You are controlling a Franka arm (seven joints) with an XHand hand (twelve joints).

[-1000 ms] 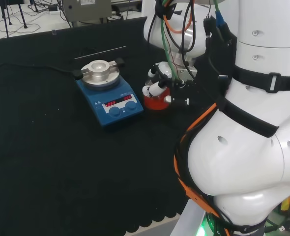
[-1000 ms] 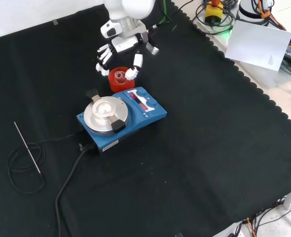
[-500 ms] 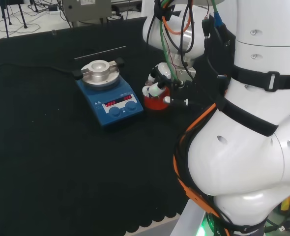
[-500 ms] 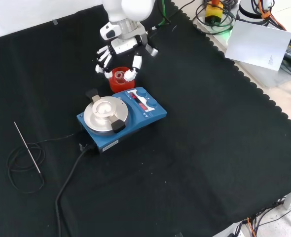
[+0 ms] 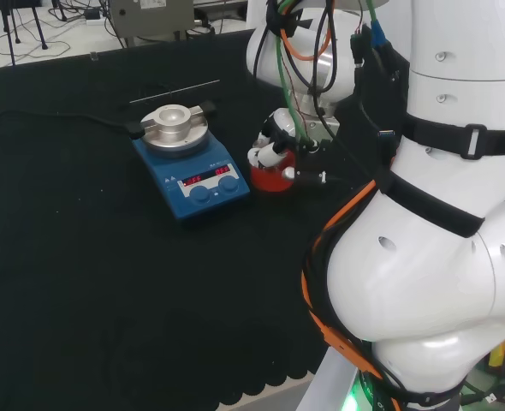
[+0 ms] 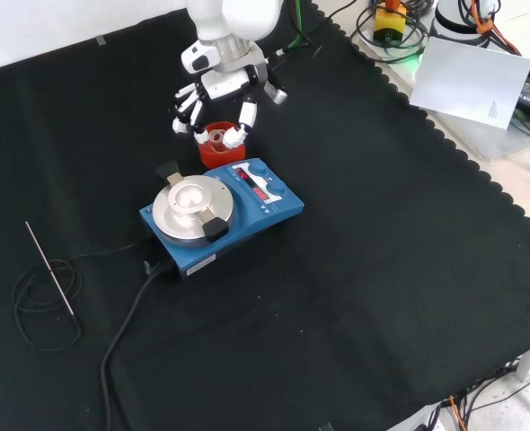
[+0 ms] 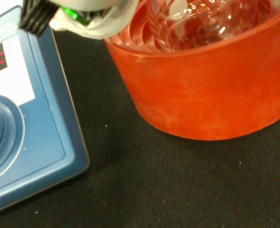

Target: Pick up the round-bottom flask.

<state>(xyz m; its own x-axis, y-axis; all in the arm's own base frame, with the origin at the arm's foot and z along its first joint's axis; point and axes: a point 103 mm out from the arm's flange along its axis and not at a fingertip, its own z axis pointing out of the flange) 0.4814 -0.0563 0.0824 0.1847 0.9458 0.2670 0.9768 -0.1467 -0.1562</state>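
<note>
The clear round-bottom flask (image 6: 217,137) sits in a red ribbed stand (image 6: 216,154) just behind the blue hotplate stirrer (image 6: 220,211). The hand (image 6: 218,83) hangs straight over it, its fingers reaching down on one side of the flask's neck and its thumb on the other, loosely bent. I see no clear contact with the glass. In the head view the hand (image 5: 278,137) covers the top of the stand (image 5: 270,178). The wrist view has the flask (image 7: 201,19) inside the stand (image 7: 211,95), with a fingertip (image 7: 83,19) at the stand's rim.
The hotplate (image 5: 188,167) touches or nearly touches the stand on its left in the head view. A thin metal rod (image 6: 49,269) with a coiled cable lies at the front view's left. A white sheet (image 6: 476,81) lies beyond the cloth's scalloped edge.
The hand has shifted slightly over the flask and stayed at about the same height. Its fingers and thumb have drawn in closer round the neck. Flask and stand have not moved.
</note>
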